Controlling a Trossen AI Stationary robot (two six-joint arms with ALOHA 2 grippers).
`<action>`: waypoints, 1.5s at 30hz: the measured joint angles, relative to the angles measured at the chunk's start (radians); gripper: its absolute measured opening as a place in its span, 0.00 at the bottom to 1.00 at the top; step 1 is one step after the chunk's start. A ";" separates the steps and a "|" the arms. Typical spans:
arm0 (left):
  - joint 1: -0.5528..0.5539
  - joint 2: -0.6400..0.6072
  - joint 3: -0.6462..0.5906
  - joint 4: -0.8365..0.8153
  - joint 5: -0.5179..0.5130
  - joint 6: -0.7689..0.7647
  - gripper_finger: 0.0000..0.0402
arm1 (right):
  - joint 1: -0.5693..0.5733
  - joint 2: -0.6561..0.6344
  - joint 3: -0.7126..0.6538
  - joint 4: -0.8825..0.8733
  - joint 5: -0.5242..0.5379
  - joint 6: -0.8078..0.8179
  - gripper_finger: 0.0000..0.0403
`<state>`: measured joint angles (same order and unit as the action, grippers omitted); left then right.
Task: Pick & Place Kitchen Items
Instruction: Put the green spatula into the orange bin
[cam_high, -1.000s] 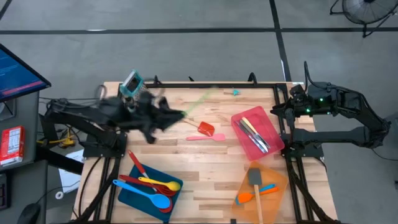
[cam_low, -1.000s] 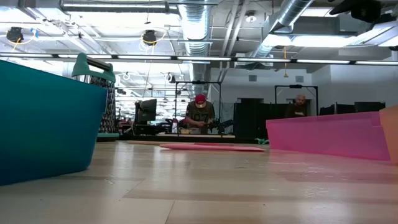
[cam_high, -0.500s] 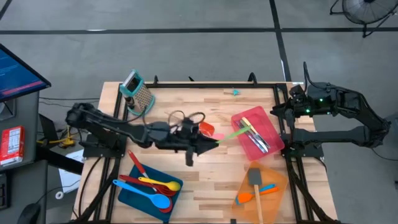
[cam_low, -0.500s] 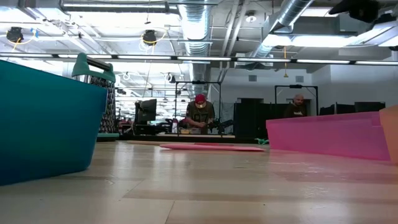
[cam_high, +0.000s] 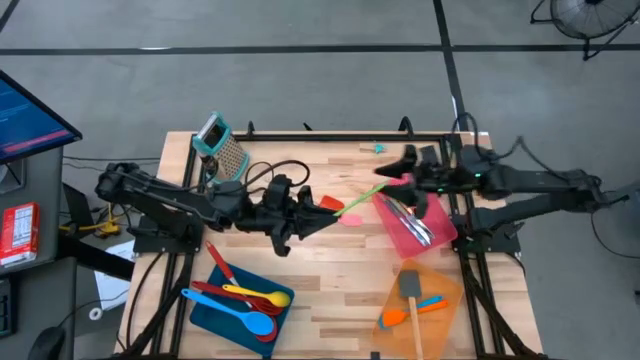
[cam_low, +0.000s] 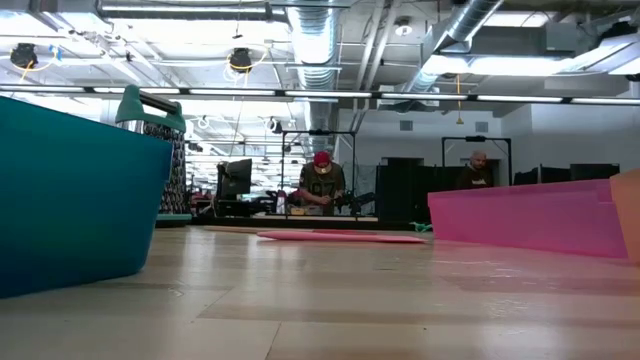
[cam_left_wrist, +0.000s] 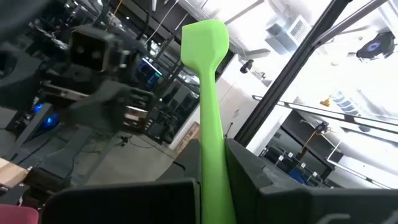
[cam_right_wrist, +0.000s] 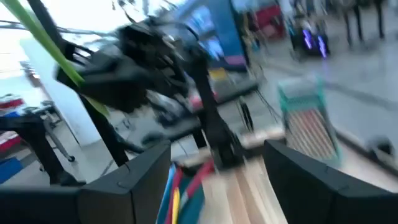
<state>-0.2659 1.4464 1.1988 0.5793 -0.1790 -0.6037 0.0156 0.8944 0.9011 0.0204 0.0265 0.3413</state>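
Note:
My left gripper (cam_high: 322, 211) reaches over the table's middle, shut on a slim green spatula (cam_high: 362, 198) whose free end (cam_left_wrist: 208, 37) points at the right arm. My right gripper (cam_high: 398, 180) hangs open above the far-left corner of the red tray (cam_high: 436, 238), close to the spatula's free end without touching it. In the right wrist view its fingers stand wide apart (cam_right_wrist: 217, 180), and the green spatula (cam_right_wrist: 53, 53) shows ahead. An orange-red turner (cam_high: 330, 206) and a pink spoon (cam_high: 352, 219) lie flat on the wood. The low view shows neither gripper. My left gripper pinches the green spatula's handle (cam_left_wrist: 214, 180) between its two fingers, coming roughly level from the table's left. The spatula runs along the fingers and sticks out ahead of them. It is lifted clear of the table, with the free end tilted slightly up.
The red tray holds metal utensils (cam_high: 410, 218). An orange tray (cam_high: 445, 285) near the right front carries a dark turner, and a blue tray (cam_high: 205, 310) at the left front holds red, yellow and blue spoons. A box grater (cam_high: 222, 148) stands at the far left.
My left arm swung from beside the grater toward the table's middle and right, carrying the green spatula; its tip reached the red tray, then drew back a little toward the left. My right arm came in from the right edge toward the spatula's free end.

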 joint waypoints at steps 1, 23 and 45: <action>0.003 0.000 0.000 -0.001 0.000 0.000 0.05 | 0.010 0.038 0.012 0.061 0.000 -0.025 0.63; 0.032 -0.003 0.000 0.029 0.032 0.005 0.05 | 0.048 0.329 0.359 0.049 -0.176 -0.247 0.63; 0.071 -0.011 -0.001 0.003 0.065 0.002 0.05 | 0.115 0.314 0.359 0.145 -0.186 -0.315 0.63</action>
<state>-0.1948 1.4349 1.1980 0.5819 -0.1143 -0.6017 0.1303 1.2087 1.2598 0.1657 -0.1593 0.0261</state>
